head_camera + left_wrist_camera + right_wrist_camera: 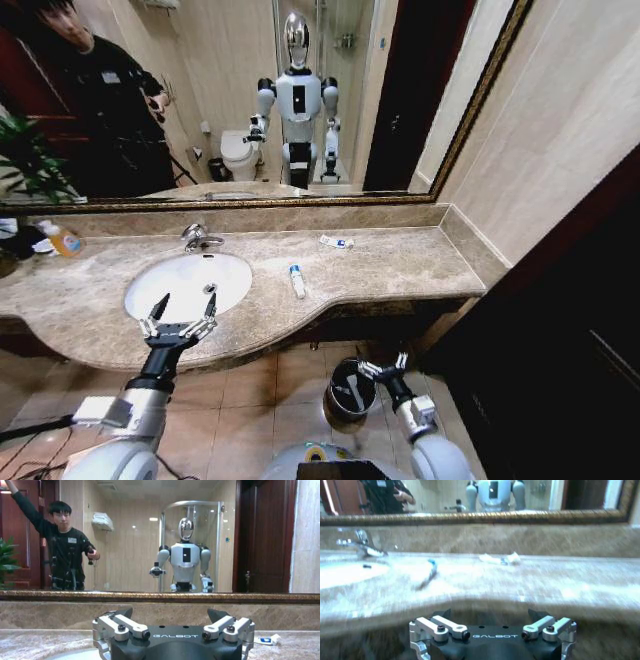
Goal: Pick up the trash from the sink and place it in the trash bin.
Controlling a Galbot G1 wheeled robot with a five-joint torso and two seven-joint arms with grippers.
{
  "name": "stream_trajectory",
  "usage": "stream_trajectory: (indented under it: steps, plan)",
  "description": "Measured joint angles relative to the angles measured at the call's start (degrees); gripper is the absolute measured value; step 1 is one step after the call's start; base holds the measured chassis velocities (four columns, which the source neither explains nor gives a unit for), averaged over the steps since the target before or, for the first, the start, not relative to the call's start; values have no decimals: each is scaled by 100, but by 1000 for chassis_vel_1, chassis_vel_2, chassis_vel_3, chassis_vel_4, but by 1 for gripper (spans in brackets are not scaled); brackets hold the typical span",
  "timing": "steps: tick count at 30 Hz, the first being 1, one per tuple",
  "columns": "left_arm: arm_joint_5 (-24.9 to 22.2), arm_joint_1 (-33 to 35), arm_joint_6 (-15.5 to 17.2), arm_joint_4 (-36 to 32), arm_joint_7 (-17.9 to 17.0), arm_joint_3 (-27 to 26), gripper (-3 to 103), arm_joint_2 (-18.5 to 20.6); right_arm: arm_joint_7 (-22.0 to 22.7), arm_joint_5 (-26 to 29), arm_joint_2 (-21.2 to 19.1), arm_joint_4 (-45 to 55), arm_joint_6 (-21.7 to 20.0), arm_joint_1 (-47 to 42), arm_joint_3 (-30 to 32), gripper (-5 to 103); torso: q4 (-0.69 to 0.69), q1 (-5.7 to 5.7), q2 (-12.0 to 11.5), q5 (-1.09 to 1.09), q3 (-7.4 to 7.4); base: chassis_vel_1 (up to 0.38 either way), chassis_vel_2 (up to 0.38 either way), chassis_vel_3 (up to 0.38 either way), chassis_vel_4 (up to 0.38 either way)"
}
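trash: white tube with blue end (297, 281) lying flat on the desk, near the front edge, just right of the basin; flat white packet with blue mark (336, 241) close to the back edge by the mirror. Both outside the bowl. Tiny dark speck in the basin in the right wrist view, too small to identify.
sink (150, 290): bowl looks bare apart from the drain; chrome tap (195, 238) at its back rim.
trash bin (350, 390): on the floor below the desk's front edge, something pale already inside.
left pincer (180, 311): spread, holding nothing, hovering over the basin's front rim.
right pincer (382, 366): spread, holding nothing, at about desk height, in front of the desk's edge.
risk 1: tube round and lying flat on polished marble; likely to roll or skid off the front edge if nudged by one finger.
risk 2: packet thin, flush with the desk; probable scrape and missed pinch.
risk 3: left pincer well above the porcelain rim; possible knock on descent.
risk 4: bin narrow; drop from off-centre could miss.
bottle of orange liquid (63, 239): back left corner, not trash; not to be grabbed.
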Motion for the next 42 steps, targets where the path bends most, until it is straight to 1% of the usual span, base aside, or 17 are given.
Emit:
stream_trajectory:
  steps: [1,3,6,9,10,15,17,19,22,23,27,31,33,34,35,37,42]
  plan:
    - [0,0,0,0,0,0,100,0,0,0,0,0,0,0,0,100,0,0,0,0,0,0,0,0,0]
    - [0,0,0,0,0,-1,100,0,-31,-36,43,-55,-214,475,-115,100,2,1,0,0,0,0,0,0,0]
    - [0,0,0,0,0,0,100,0,-74,-39,56,-73,-433,712,-219,100,1,1,0,0,0,0,0,0,0]
    - [0,0,0,0,0,-1,100,0,-91,11,-118,-72,-776,1077,-547,100,0,0,0,-1,0,0,0,0,0]
    - [0,0,0,0,0,-1,100,0,-91,11,-118,-72,-776,1077,-547,100,0,0,0,-1,0,0,0,0,0]
    - [0,0,0,0,1,0,100,0,198,35,-237,-448,-1122,1940,-1187,100,1,1,0,0,1,0,0,0,0]
    - [0,0,0,0,1,0,100,0,249,62,-237,-495,-1167,2045,-1249,100,0,1,0,0,1,0,0,0,0]
    - [0,0,0,0,1,0,100,0,434,297,-233,-743,-1369,2526,-1498,100,0,1,0,-1,1,0,0,0,0]
    - [0,0,0,0,0,0,100,0,485,535,-246,-960,-1490,2939,-1680,100,1,1,0,-1,1,0,0,0,0]
    - [0,0,0,0,0,0,100,0,505,746,-249,-1119,-1609,3203,-1799,100,1,1,0,-2,1,0,0,0,0]
    - [0,0,0,0,0,0,100,0,578,1102,-239,-1330,-1802,3560,-2025,100,1,1,-1,-1,1,0,0,0,0]
    - [0,0,0,0,0,0,100,0,617,1271,-226,-1541,-1934,3865,-2186,100,0,1,0,-1,1,0,0,0,0]
    - [0,0,0,0,0,0,100,0,910,1459,-255,-1579,-2110,4022,-2338,100,0,1,-1,-1,1,0,0,0,0]
    - [0,0,0,0,0,0,100,0,910,1459,-255,-1579,-2110,4022,-2338,100,0,1,-1,-1,1,0,0,0,0]
    - [0,0,0,0,0,0,100,0,1330,1800,-284,-1562,-2353,4172,-2519,100,0,1,-1,-1,1,0,0,0,0]
    - [0,0,0,0,0,0,100,0,1801,2182,-284,-1536,-2493,4350,-2698,100,1,1,0,-1,0,0,0,0,0]
    - [0,0,0,0,0,0,100,0,1903,2293,-214,-1693,-2509,4564,-2814,100,0,1,-1,0,0,0,0,0,0]
